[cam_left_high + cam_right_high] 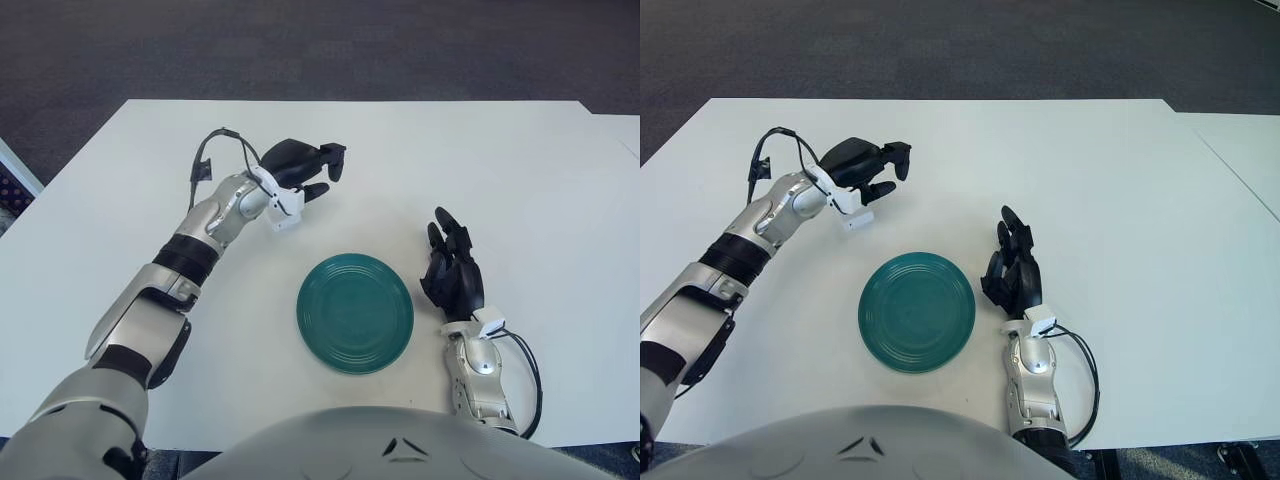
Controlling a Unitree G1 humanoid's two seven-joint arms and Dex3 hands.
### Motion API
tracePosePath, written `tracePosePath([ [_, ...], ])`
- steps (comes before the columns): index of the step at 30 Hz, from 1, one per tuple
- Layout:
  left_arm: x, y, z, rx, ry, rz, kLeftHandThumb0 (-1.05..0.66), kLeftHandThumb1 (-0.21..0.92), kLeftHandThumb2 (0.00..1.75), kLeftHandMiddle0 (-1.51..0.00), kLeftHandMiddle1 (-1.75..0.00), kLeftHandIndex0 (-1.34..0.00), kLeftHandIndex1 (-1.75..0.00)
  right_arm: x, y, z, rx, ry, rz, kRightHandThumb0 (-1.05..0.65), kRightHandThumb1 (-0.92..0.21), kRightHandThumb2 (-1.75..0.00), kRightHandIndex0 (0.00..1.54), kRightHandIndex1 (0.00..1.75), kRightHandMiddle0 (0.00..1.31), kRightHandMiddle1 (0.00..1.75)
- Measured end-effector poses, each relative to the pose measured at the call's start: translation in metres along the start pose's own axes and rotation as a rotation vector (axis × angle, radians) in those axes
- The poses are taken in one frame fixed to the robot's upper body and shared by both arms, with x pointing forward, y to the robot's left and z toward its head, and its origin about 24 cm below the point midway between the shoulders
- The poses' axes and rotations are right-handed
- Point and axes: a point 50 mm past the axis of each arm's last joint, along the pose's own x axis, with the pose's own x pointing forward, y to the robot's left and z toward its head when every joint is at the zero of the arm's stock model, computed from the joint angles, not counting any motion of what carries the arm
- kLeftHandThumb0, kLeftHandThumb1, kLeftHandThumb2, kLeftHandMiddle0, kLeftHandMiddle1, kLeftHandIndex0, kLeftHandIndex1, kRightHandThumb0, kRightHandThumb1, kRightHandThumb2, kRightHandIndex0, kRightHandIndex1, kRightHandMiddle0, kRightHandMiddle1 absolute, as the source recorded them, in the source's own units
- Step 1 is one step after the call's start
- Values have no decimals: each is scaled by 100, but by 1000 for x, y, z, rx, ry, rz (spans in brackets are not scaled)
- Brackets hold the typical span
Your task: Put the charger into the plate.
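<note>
The round teal plate lies on the white table and holds nothing. My left hand hovers up and to the left of the plate, about a hand's width from its rim. Its black fingers are curled around nothing. No charger lies anywhere on the table. A black cable loops off the left wrist. My right hand shows just right of the plate, fingers stretched out and holding nothing.
The table's far edge borders dark carpet. A second white tabletop adjoins on the right. Bare table surface spreads on all sides of the plate.
</note>
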Motion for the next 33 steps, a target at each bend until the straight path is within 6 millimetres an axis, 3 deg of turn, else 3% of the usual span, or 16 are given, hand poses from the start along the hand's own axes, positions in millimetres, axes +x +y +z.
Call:
tracePosePath([
  [1, 0, 0, -1, 1, 6, -1, -44, 79, 62, -41, -162, -28, -164, 0, 0, 0, -1, 0, 1, -105, -92, -88, 12, 0, 0, 34],
  [3, -1, 1, -1, 11, 10, -6, -69, 87, 50, -25, -93, -12, -126, 0, 0, 0, -1, 0, 4, -104, -92, -88, 12, 0, 0, 32],
  [4, -3, 3, -1, 20, 7, -10, -73, 88, 48, -24, -81, -9, -121, 0, 1, 0, -1, -1, 5, -104, -92, -88, 12, 0, 0, 32],
  [6, -7, 10, -1, 52, 0, -16, -91, 90, 51, -10, -33, -4, -57, 1, 1, 0, -1, -2, 8, -104, -92, -87, 12, 0, 0, 32],
  [9, -15, 25, -1, 132, 4, 7, -100, 92, 54, -3, -11, -1, -19, 1, 1, 0, 0, -4, 8, -105, -92, -88, 12, 0, 0, 32],
  [14, -29, 43, -1, 237, 50, 67, -104, 92, 62, 0, -2, 0, -3, 1, 1, 0, -1, -5, 8, -105, -92, -87, 12, 0, 0, 33],
  [20, -38, 42, -1, 269, 85, 62, -105, 92, 65, 0, 0, 0, 0, 0, 2, 0, -12, -4, 12, -104, -92, -88, 12, 0, 0, 32],
  [28, -45, 43, -4, 176, 235, -8, -105, 92, 63, 0, 0, 0, 0, 1, 3, 0, -35, -12, 25, -103, -92, -88, 10, 0, 0, 29],
  [33, -39, 44, -21, 130, 385, -25, -105, 92, 61, 0, 0, 0, 0, 1, 3, 0, -36, -16, 20, -103, -92, -88, 11, 0, 0, 31],
])
